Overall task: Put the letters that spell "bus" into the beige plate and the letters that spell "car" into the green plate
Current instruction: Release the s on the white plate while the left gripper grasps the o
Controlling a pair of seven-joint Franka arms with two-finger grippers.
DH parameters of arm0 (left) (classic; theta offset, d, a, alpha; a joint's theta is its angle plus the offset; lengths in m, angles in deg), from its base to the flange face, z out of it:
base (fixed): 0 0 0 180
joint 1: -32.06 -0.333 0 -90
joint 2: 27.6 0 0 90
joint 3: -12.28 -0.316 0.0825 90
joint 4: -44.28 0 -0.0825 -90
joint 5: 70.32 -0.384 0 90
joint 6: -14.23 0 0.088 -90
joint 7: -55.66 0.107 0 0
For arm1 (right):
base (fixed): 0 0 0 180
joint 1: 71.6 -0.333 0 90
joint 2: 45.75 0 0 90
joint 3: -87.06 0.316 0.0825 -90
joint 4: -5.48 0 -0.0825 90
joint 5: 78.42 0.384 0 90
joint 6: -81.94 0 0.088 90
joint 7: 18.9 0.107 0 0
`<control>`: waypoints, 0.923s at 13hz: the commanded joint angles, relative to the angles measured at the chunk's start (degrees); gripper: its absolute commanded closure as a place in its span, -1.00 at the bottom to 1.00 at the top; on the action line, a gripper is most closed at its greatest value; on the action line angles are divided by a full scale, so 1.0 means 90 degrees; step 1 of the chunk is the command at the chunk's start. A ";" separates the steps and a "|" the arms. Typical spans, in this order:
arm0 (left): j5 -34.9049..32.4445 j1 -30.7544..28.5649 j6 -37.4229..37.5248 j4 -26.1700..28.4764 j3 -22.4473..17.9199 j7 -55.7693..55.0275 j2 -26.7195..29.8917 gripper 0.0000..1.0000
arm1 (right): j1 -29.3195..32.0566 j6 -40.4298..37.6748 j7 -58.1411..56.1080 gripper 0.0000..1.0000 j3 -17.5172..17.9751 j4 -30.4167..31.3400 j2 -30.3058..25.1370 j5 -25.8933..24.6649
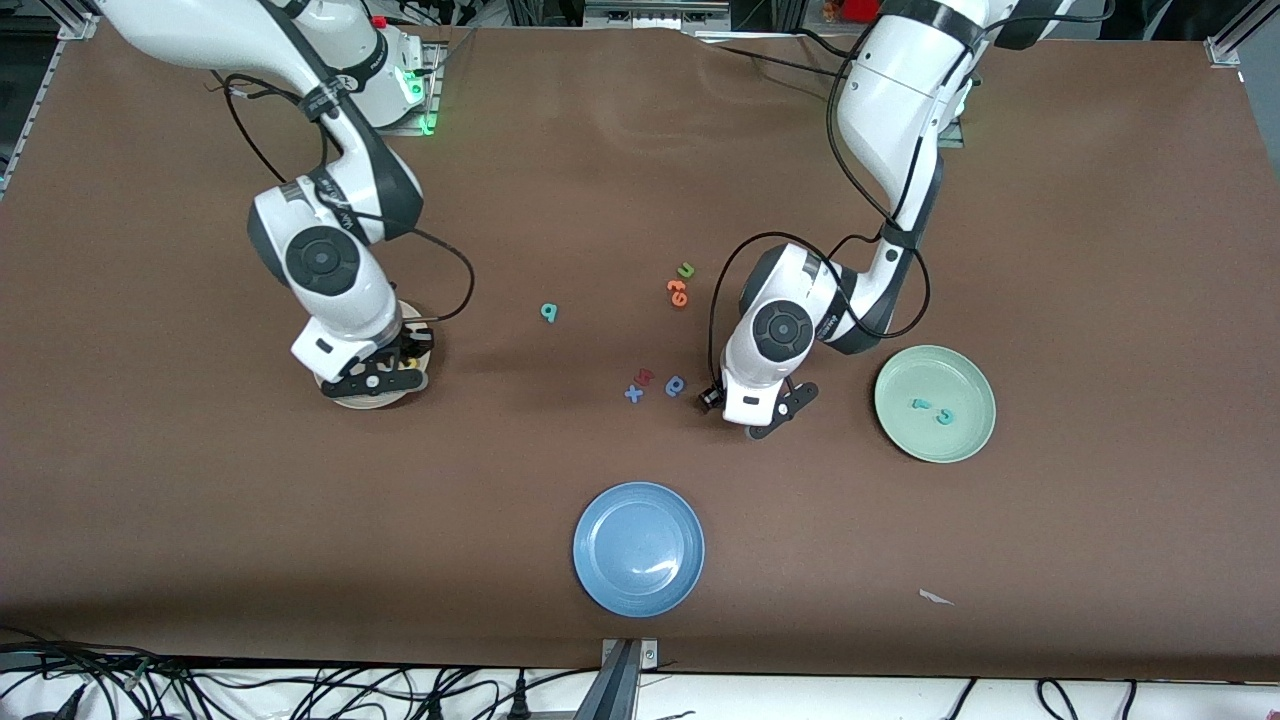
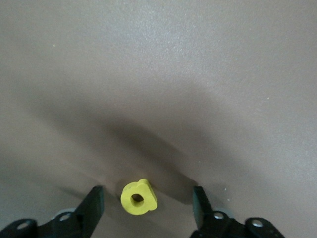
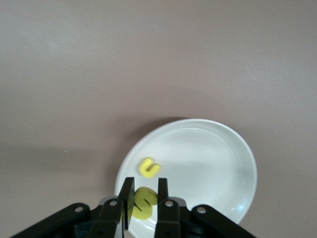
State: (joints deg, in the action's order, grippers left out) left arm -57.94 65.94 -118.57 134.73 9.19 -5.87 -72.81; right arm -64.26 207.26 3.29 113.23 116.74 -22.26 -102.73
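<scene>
Nearest the front camera sits the blue plate. My left gripper stands open, low over the table, fingers either side of the yellow "a", beside the green plate holding two teal letters. My right gripper pinches the yellow "s" above the beige plate, where the yellow "u" lies.

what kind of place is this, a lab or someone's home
Most likely a robotics lab: two white robot arms bolted to a brown-covered table, cables bundled along its edge, and foam letters and plates set out as a sorting exercise.
</scene>
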 commanded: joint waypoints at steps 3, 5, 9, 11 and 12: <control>-0.0155 0.0065 -0.0089 0.0350 -0.0057 -0.0029 0.0307 -0.07 | 0.0229 0.0050 -0.0318 0.38 -0.0056 0.0333 -0.0140 0.0142; -0.0155 0.0055 -0.0089 0.0350 -0.0067 -0.0019 0.0307 -0.01 | 0.0229 0.0049 -0.0269 -0.09 -0.0046 0.0334 -0.0130 0.0142; -0.0272 0.0035 -0.0089 0.0350 -0.0067 -0.0058 0.0307 0.12 | 0.0220 0.0011 -0.0172 -0.27 -0.0046 0.0334 -0.0130 0.0336; -0.0282 0.0035 -0.0089 0.0350 -0.0067 -0.0068 0.0307 0.24 | 0.0191 0.0010 0.0188 -0.27 0.0051 0.0343 -0.0130 0.0756; -0.0282 0.0045 -0.0089 0.0360 -0.0067 -0.0087 0.0307 0.26 | 0.0132 0.0039 0.0529 -0.28 0.0158 0.0353 -0.0130 0.0787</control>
State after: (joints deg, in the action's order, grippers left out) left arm -59.01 65.95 -118.72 135.60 8.90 -5.91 -72.02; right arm -62.66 207.31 3.77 113.09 118.65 -22.25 -97.49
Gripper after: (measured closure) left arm 0.608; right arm 0.361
